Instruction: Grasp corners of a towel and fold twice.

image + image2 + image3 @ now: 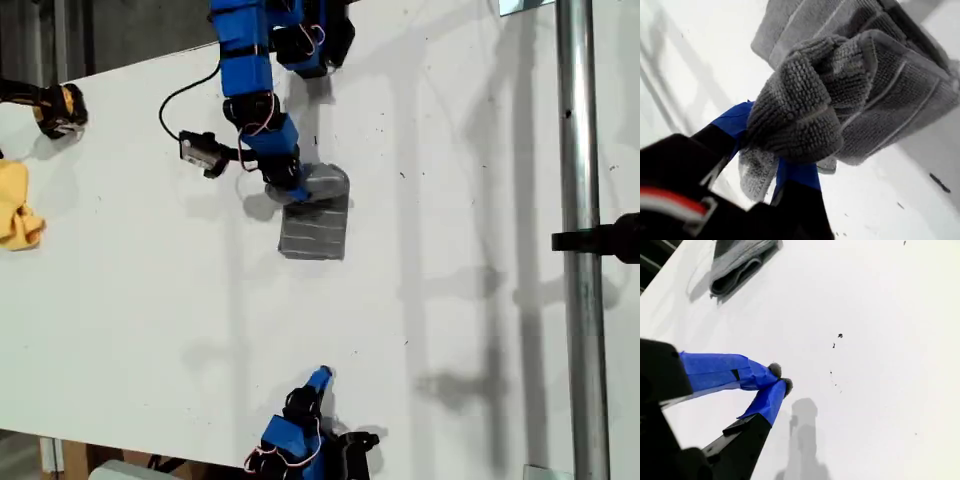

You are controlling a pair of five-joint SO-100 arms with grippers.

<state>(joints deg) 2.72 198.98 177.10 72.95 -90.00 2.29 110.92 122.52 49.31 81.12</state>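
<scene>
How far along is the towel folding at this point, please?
The towel already lies as a small layered packet on the table, so the folds look mostly made. In hand: my first gripper is shut on a bunched towel edge. My second gripper is shut, empty and apart. Left: release and flatten that edge.

We view the counter (120, 300) from overhead in the exterior view. Our first wrist view sits close against the towel (850, 85). Our second wrist view looks across bare counter, sharing that towel (740, 262) at a distance.
</scene>
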